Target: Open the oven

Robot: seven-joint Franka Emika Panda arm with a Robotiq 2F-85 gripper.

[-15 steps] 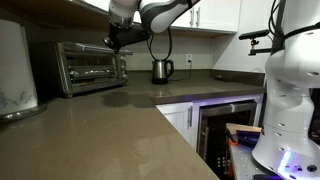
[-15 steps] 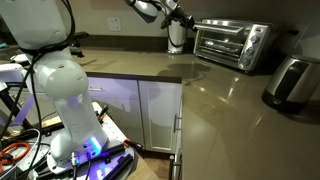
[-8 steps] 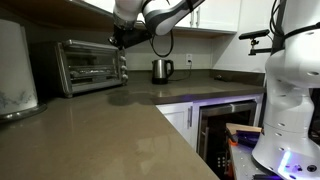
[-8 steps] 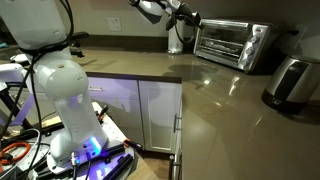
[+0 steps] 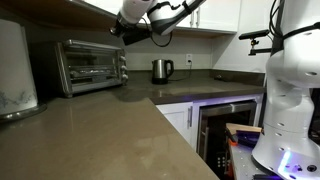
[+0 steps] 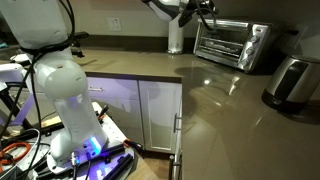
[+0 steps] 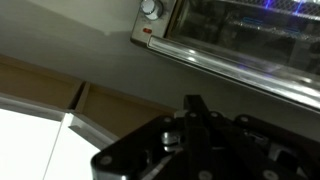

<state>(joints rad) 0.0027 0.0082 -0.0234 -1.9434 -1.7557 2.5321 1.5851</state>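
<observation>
The silver toaster oven [image 5: 90, 66] stands on the counter against the wall, its glass door closed; it shows in both exterior views [image 6: 232, 45]. My gripper [image 5: 120, 28] hangs in the air just above the oven's knob-side top corner, apart from it, and sits near the top edge in an exterior view [image 6: 205, 8]. In the wrist view the fingers [image 7: 192, 102] look pressed together and hold nothing. That view shows the oven [image 7: 240, 30] with a knob [image 7: 150, 8] and the door's handle bar [image 7: 230, 65].
A steel kettle [image 5: 161, 70] stands beside the oven. A built-in dark glass-door appliance [image 5: 225, 125] sits under the counter. A white paper towel roll [image 5: 15, 70] stands on the oven's other side. A white robot body [image 6: 55, 90] stands on a platform. Wall cabinets hang above.
My gripper has risen from in front of the oven's upper corner to above its top. The oven door has stayed closed.
</observation>
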